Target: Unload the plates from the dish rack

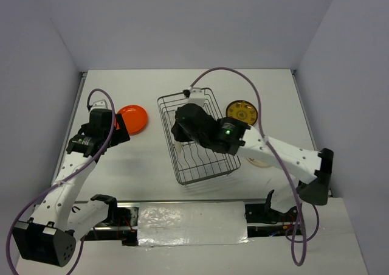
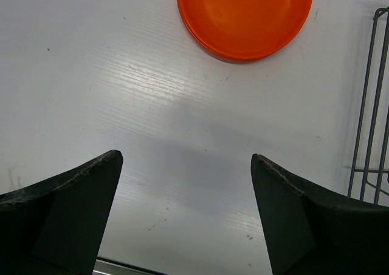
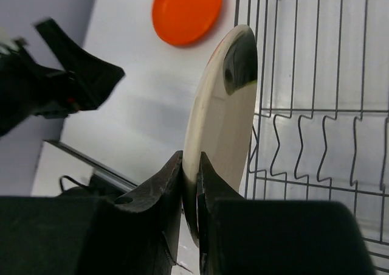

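- Only my right wrist view shows my right tool [image 3: 189, 165] pinching the rim of a pale cream plate [image 3: 222, 123], held on edge beside the left wall of the dish rack [image 3: 316, 111]; from above, my arm [image 1: 273, 147] hides that plate
- Only the top view shows the mustard plate [image 1: 242, 112], flat on the worktop [image 1: 146, 165] at the rack's 3 o'clock
- My left tool [image 2: 185, 184] stands spread over bare worktop; the orange plate [image 2: 245, 16] lies flat at its 12 o'clock, round and glossy
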`<action>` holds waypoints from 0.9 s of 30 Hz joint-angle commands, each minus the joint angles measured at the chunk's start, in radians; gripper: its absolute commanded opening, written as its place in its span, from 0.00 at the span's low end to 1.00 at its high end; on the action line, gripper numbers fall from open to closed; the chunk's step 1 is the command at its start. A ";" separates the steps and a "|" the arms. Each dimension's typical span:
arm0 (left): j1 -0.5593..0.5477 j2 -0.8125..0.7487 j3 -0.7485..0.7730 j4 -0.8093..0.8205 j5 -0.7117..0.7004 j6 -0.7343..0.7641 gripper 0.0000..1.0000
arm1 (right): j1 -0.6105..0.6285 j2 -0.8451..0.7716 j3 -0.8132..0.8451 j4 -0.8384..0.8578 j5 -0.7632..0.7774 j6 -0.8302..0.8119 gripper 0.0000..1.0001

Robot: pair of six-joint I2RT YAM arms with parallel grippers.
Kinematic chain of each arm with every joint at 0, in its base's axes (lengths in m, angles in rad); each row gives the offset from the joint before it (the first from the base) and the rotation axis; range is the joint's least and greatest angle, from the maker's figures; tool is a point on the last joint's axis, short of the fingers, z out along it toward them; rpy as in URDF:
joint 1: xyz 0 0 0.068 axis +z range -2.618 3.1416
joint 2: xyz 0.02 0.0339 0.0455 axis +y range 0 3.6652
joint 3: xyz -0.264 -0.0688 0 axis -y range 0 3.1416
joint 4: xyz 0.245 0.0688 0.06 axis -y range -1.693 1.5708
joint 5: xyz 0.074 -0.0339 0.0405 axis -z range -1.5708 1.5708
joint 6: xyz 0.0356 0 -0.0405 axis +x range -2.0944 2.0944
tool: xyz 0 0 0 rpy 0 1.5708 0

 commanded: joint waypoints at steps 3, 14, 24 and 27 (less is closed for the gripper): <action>-0.005 -0.001 0.034 0.012 -0.005 -0.010 0.99 | 0.004 -0.159 0.096 -0.075 0.195 -0.048 0.02; -0.007 -0.014 0.035 0.006 -0.027 -0.012 0.99 | -0.589 -0.246 -0.125 -0.389 0.215 -0.308 0.00; -0.007 0.005 0.037 0.008 -0.013 -0.006 0.99 | -0.732 -0.175 -0.372 -0.240 0.156 -0.341 0.02; -0.007 0.006 0.035 0.009 -0.007 -0.004 0.99 | -0.734 -0.133 -0.395 -0.184 0.110 -0.352 0.05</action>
